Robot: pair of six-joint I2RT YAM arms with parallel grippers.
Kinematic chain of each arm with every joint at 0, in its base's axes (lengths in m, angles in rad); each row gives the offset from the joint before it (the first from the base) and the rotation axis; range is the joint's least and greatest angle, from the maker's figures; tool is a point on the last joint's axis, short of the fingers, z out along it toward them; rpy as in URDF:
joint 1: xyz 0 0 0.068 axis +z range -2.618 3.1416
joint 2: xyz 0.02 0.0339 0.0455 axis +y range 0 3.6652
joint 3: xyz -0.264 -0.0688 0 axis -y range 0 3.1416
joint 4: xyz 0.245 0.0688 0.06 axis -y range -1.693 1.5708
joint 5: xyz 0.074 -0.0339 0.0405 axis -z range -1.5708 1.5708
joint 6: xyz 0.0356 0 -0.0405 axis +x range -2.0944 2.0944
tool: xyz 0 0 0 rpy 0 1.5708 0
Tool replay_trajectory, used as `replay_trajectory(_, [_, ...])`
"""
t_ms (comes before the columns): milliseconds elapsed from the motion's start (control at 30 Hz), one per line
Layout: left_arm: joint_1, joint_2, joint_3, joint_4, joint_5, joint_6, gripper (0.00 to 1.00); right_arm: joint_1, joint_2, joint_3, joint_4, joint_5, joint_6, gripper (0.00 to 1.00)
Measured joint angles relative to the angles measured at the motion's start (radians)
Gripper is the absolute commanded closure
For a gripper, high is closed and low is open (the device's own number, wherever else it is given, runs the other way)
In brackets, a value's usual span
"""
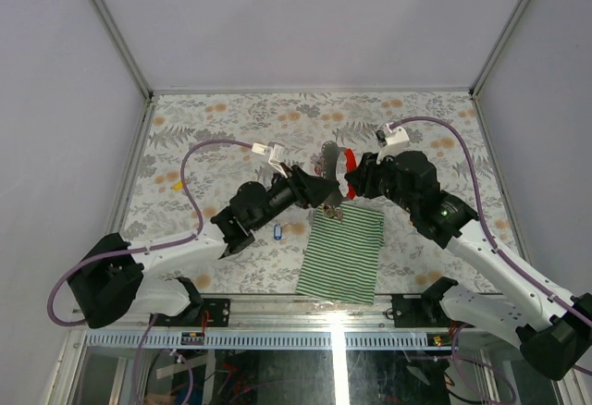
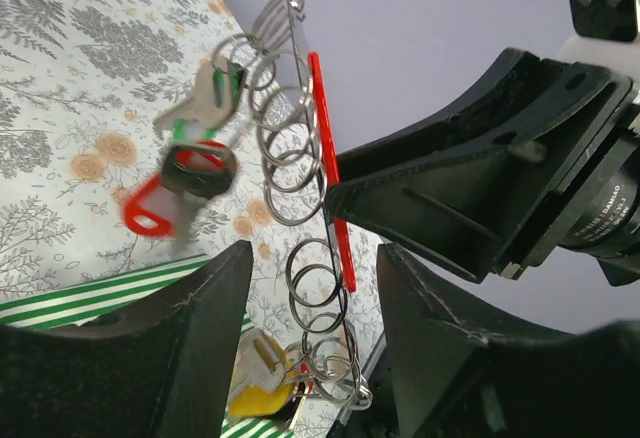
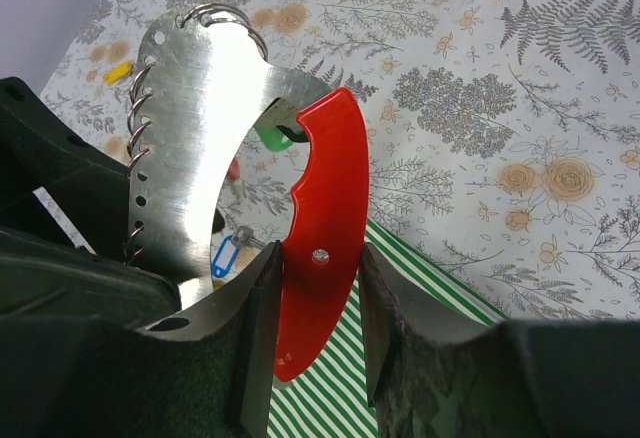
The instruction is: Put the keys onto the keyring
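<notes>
Slippage threatens, since the right gripper (image 3: 320, 288) pinches the keyring (image 3: 200, 138) only by its red clip above the far edge of the striped cloth (image 1: 344, 257), where the left gripper (image 2: 315, 278), jaws apart and empty, might jolt the hanging red-tagged key (image 2: 150, 208).

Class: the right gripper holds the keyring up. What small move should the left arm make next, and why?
Probably close the left gripper on the keyring beside the red clip. Its jaws stand apart, empty; the red-tagged key and green-tagged key hang from the keyring in the right gripper, while the blue one lies on the table beside the striped cloth.
</notes>
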Motion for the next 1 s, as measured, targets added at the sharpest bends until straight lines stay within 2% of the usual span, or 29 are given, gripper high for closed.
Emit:
replay_trajectory(200, [-0.009, 0.037, 0.021, 0.013, 0.042, -0.024, 0.59, 0.000, 0.000, 0.000, 0.008, -0.011, 0.012, 0.99])
replay_trajectory(267, [-0.009, 0.039, 0.025, 0.021, 0.054, -0.026, 0.71, 0.000, -0.002, -0.002, 0.011, -0.019, 0.014, 0.96])
replay_trajectory(333, [-0.010, 0.039, 0.026, 0.031, 0.059, -0.024, 0.89, 0.000, -0.009, -0.008, 0.019, -0.025, 0.015, 0.88])
replay_trajectory(467, [-0.010, 0.035, 0.035, 0.007, 0.066, 0.016, 0.98, 0.000, -0.045, -0.027, 0.030, -0.023, 0.010, 0.57])
replay_trajectory(533, [-0.010, 0.020, 0.054, -0.042, 0.075, 0.043, 1.00, 0.000, -0.070, -0.037, 0.031, -0.024, 0.005, 0.46])
replay_trajectory(600, [-0.011, -0.002, 0.087, -0.128, 0.087, 0.084, 1.00, 0.000, -0.099, -0.046, 0.034, -0.023, -0.010, 0.42])
replay_trajectory(767, [0.005, -0.036, 0.307, -0.555, 0.118, 0.258, 1.00, 0.000, -0.222, -0.058, 0.033, 0.048, -0.059, 0.41])
replay_trajectory(900, [0.088, 0.012, 0.528, -0.907, 0.172, 0.381, 1.00, 0.000, -0.318, -0.064, 0.027, 0.137, -0.082, 0.41])
replay_trajectory(1000, [0.167, 0.106, 0.682, -1.150, 0.196, 0.465, 1.00, 0.000, -0.352, -0.064, 0.025, 0.181, -0.089, 0.41])
